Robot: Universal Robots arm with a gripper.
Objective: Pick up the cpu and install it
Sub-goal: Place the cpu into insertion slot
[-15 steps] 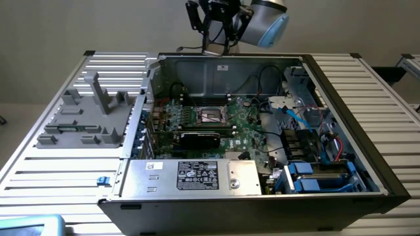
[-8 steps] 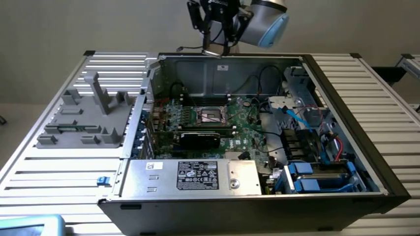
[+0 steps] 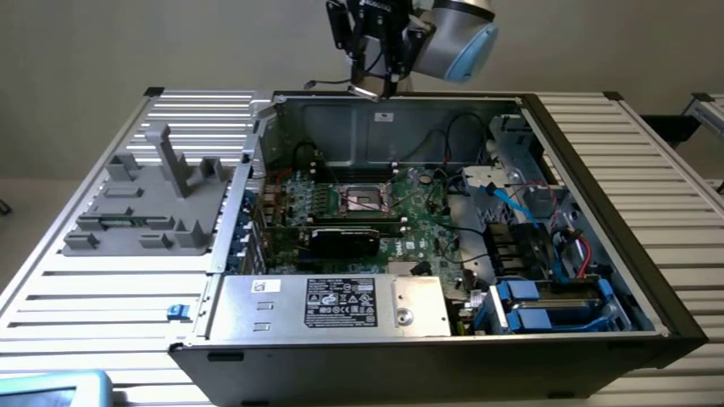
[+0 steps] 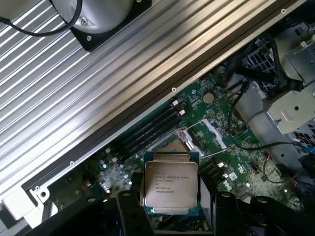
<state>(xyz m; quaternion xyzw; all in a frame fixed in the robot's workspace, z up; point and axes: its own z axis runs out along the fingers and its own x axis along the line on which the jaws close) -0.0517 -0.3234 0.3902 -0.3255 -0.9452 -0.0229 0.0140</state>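
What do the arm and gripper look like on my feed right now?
The wrist joint is a rounded silver-grey cylinder with a light blue cap. The gripper is black and boxy; its fingers are matte black blocks.

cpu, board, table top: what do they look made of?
cpu: metal lid, matte silver-grey with printed text; the thin greenish rim looks like circuit laminate.
board: green lacquered circuit board, probably fibreglass, studded with chips and solder points.
table: ribbed metal slats, likely extruded aluminium, satin finish with streaky glare.
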